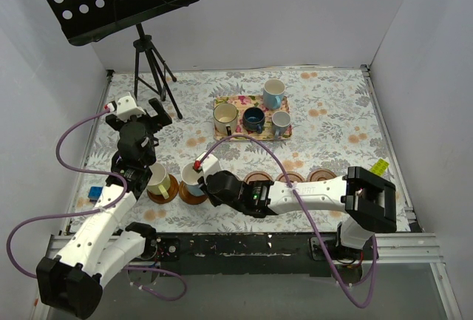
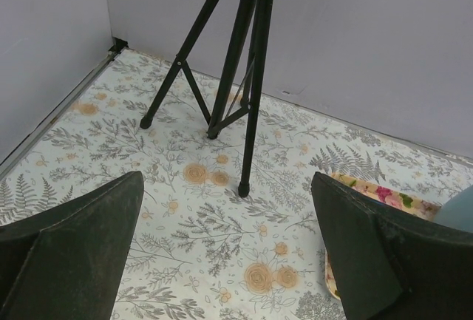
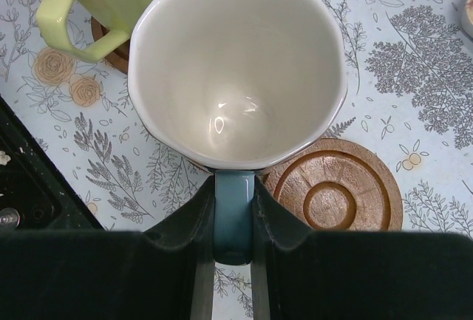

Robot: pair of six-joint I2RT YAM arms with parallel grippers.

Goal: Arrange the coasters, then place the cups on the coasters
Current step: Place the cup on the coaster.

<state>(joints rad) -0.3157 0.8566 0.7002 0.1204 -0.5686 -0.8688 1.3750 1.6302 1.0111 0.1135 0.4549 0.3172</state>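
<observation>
While left gripper (image 2: 225, 187) gapes wide, right gripper (image 3: 234, 191) pinches the handle (image 3: 234, 224) — blue mug (image 3: 236, 61) directly ahead.

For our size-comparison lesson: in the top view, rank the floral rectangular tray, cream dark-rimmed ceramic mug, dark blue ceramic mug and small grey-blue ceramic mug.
1. floral rectangular tray
2. cream dark-rimmed ceramic mug
3. dark blue ceramic mug and small grey-blue ceramic mug: too alike to rank

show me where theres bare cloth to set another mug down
Bare cloth right of the floral tray and in the strip behind it. Crowded: the near row, where coasters, yellow-green mug and the light blue mug held by the right gripper sit close.
</observation>
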